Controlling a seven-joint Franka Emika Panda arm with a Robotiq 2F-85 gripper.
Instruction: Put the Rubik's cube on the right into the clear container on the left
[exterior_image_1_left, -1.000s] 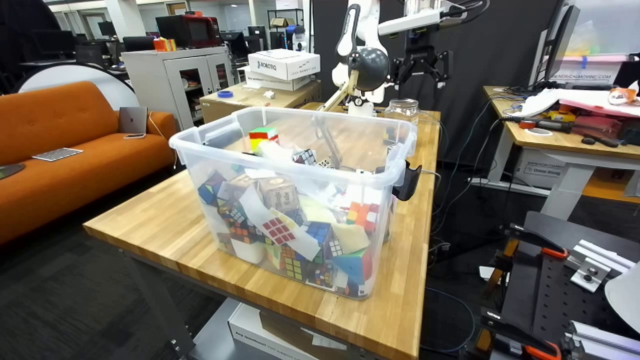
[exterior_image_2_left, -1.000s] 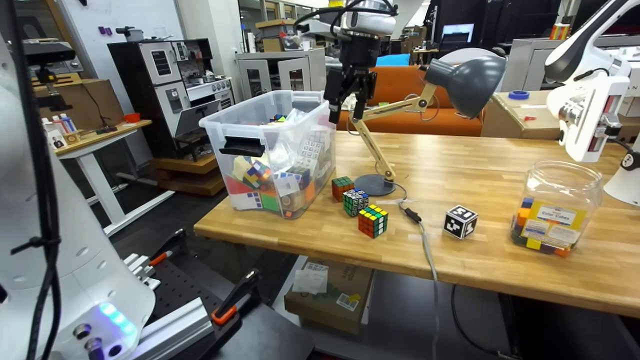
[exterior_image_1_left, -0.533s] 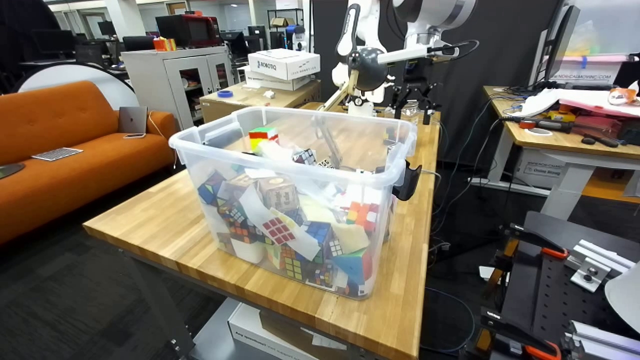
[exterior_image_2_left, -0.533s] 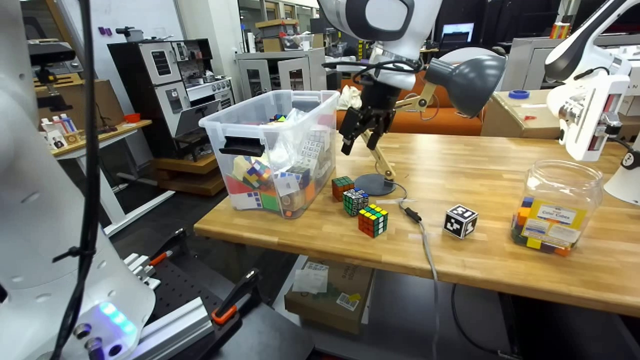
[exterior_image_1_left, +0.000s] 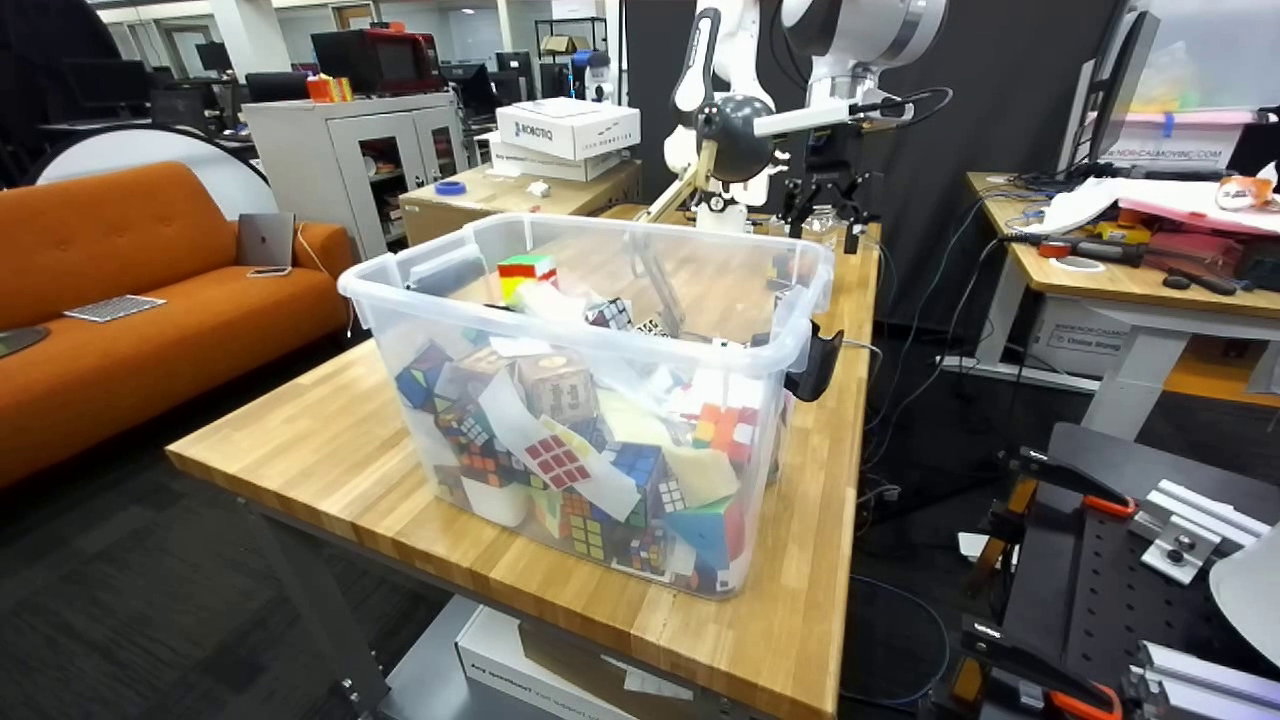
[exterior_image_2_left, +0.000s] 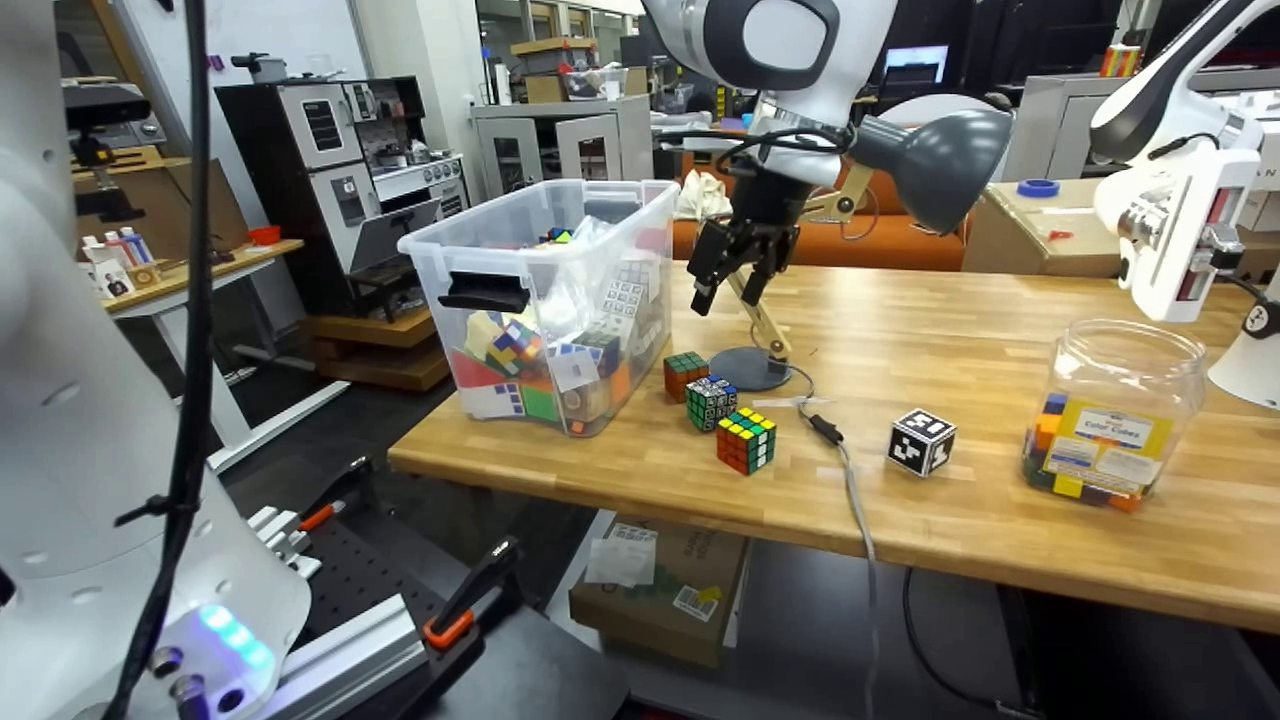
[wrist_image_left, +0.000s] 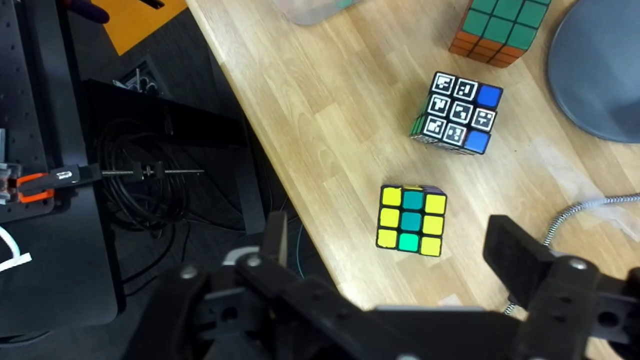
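Empty gripper (exterior_image_2_left: 728, 294) above the table (exterior_image_2_left: 950, 335)

Its fingers (wrist_image_left: 515, 250) stand wide apart; in the wrist view the yellow-and-green-topped Rubik's cube (exterior_image_2_left: 746, 441) shows past them, right of centre. In an exterior view that cube rests on the table, just below centre, the clear tub (exterior_image_2_left: 465, 254) left of centre and a jar (exterior_image_2_left: 1110, 440) labelled "Color Cubes" at right. A white box (exterior_image_1_left: 570, 130) at upper centre of an exterior view reads "ROBOTIQ"

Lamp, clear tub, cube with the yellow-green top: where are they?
Lamp (exterior_image_2_left: 955, 168): in an exterior view, its shade.
Clear tub (exterior_image_1_left: 560, 332): in an exterior view, its rim.
Yellow-green cube (wrist_image_left: 411, 221): wrist view, top face.
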